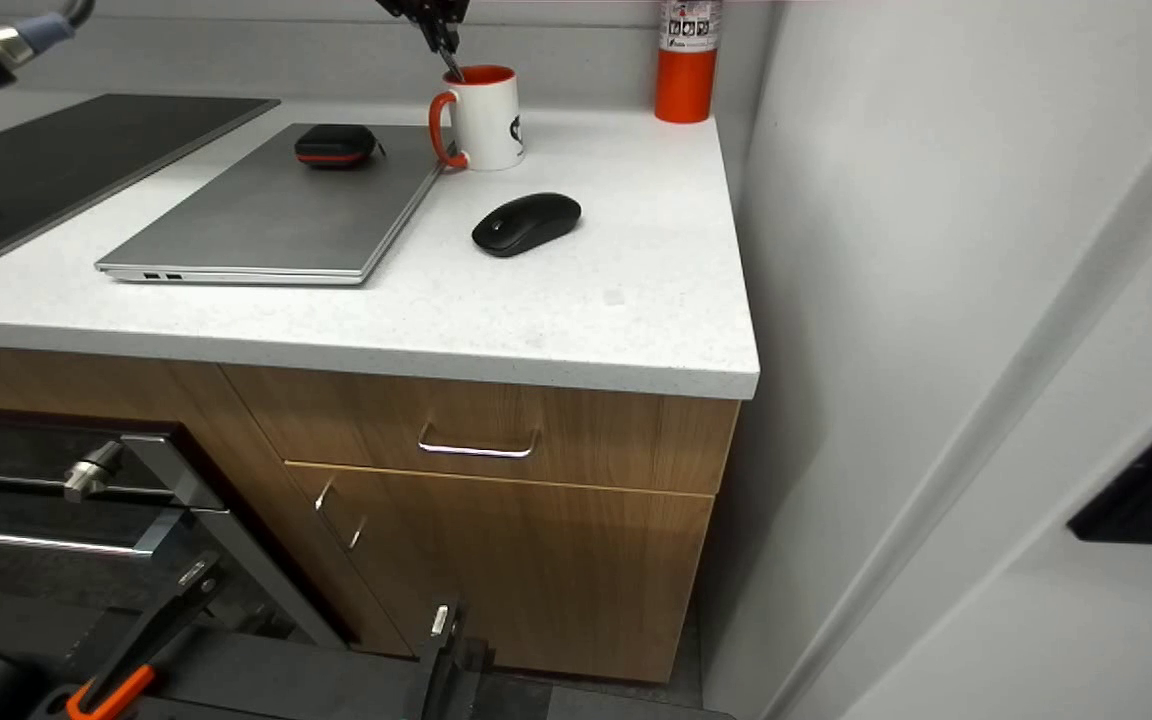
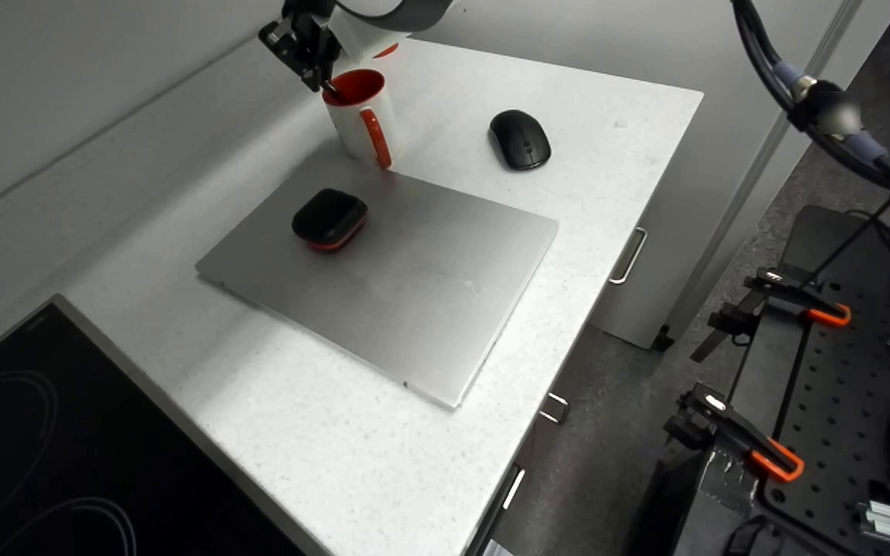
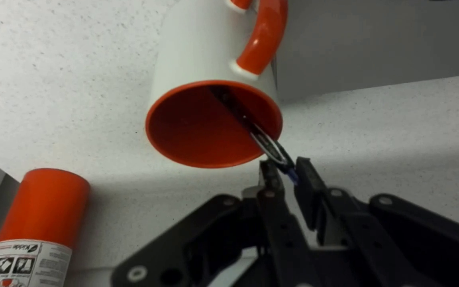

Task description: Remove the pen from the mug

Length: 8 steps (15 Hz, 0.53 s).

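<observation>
Pen (image 3: 249,124) in mug (image 1: 491,125), held by its upper end

Counter (image 1: 626,330): white, faintly speckled; sides given as in an exterior view.

Laptop (image 1: 246,220): grey, lid down, left of the mug; carries a small black case (image 1: 336,146) with red band on its far part.

Computer mouse (image 1: 527,224): black, right of the laptop, on the near side of the mug, apart from both.

Mug: white, with orange-red handle, rim and interior; upright on the counter just beside the laptop's far right corner, contact unclear. Presumed ceramic: hard, breakable, liable to tip or drag if the pen is levered against the rim.

Pen: thin, dark, with a silvery clip-like part and a trace of blue at the upper end. Aslant, lower part inside the mug, upper end projecting past the rim at far left. Judged light, stiff and smooth; a narrow barrel that may swivel or slide between pads. Preferred hold: the barrel just above the rim, pads across its width, clip avoided. The present hold lies near the end; a slow draw along the pen's slant is advised.

Pincer (image 3: 287,175): black; fingertips close together, apparently clamped on the pen's upper end, outside the mug.

Fire extinguisher (image 1: 686,86): red, label reading "Kidde"; far right, well apart from the mug.
</observation>
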### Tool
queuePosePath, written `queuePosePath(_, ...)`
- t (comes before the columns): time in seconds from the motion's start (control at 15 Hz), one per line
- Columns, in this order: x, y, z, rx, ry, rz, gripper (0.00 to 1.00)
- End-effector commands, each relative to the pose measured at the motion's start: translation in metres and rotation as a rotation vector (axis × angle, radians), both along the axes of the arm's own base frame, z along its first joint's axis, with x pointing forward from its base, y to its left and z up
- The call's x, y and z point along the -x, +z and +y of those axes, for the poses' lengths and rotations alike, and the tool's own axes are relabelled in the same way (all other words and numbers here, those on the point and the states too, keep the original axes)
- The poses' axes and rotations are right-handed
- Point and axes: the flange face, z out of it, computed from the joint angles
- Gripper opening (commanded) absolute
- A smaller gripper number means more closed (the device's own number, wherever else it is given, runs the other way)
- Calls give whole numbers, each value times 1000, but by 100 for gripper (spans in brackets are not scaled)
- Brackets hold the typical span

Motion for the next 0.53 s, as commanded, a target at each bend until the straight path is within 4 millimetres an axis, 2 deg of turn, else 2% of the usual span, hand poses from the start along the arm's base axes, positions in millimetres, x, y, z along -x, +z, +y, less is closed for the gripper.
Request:
queuePosePath(0.0,-4,2,-4,-6,-19,-35,2)
queuePosePath(0.47,-6,7,-22,-7,-57,-57,1)
